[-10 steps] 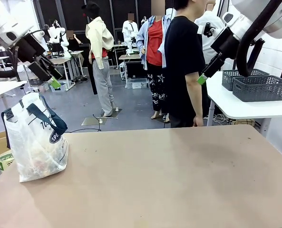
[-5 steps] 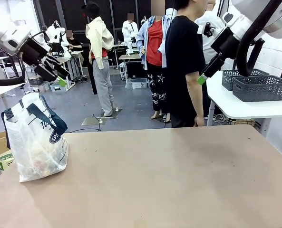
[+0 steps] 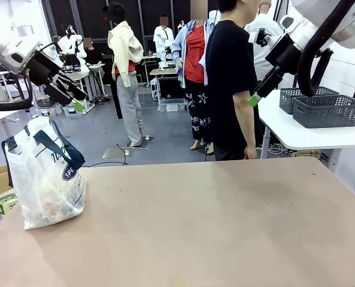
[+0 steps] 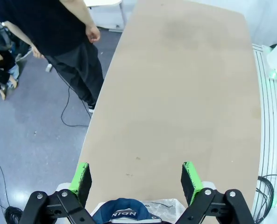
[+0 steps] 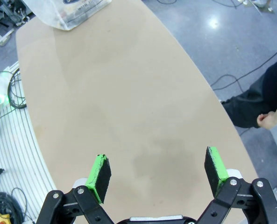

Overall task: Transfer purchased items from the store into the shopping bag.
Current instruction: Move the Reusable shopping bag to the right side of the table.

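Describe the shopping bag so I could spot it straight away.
Look at the big brown table and go to its left edge. The shopping bag stands there: clear crinkly plastic, navy strap handles, round navy logo with white letters, unlike the grey slotted baskets on the white side table.

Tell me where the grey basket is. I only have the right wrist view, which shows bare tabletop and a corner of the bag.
Observer: Two grey slotted baskets sit on a white side table at the right, off the brown table.
Operator: Is the bag upright?
Observer: Yes. The shopping bag stands upright at the brown table's left edge, navy handles up, with packs inside.
Operator: And the other side?
Observer: The left arm hangs above the bag, its jaws wide open with nothing held.
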Tool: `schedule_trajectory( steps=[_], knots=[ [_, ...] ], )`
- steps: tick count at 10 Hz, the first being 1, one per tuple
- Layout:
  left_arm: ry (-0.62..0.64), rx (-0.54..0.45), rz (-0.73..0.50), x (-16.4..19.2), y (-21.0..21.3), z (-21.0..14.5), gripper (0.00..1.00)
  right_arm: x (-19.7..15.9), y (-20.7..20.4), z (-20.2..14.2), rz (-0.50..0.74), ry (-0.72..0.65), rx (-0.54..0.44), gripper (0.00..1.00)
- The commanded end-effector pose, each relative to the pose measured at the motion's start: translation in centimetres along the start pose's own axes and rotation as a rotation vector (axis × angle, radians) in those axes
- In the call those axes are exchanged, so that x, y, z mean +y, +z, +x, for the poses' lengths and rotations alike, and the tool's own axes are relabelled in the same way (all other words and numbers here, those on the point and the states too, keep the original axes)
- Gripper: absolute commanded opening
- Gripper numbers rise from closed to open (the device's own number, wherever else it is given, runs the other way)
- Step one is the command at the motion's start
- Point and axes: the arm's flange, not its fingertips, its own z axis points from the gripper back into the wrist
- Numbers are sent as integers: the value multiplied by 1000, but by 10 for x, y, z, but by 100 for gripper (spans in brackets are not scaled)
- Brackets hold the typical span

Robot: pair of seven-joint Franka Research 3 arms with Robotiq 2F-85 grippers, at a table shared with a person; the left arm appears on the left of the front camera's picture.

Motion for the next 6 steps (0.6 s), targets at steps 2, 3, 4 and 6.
schedule_trajectory(
  steps=[2, 3, 4, 6],
  knots=[
    [-25, 0, 2, 0, 1, 2, 100, 2, 2, 1, 6, -5, 17, 100],
    [-25, 0, 2, 0, 1, 2, 100, 2, 2, 1, 6, -5, 17, 100],
    [-25, 0, 2, 0, 1, 2, 100, 2, 2, 1, 6, -5, 17, 100],
    [-25, 0, 2, 0, 1, 2, 100, 2, 2, 1, 6, -5, 17, 100]
  ],
)
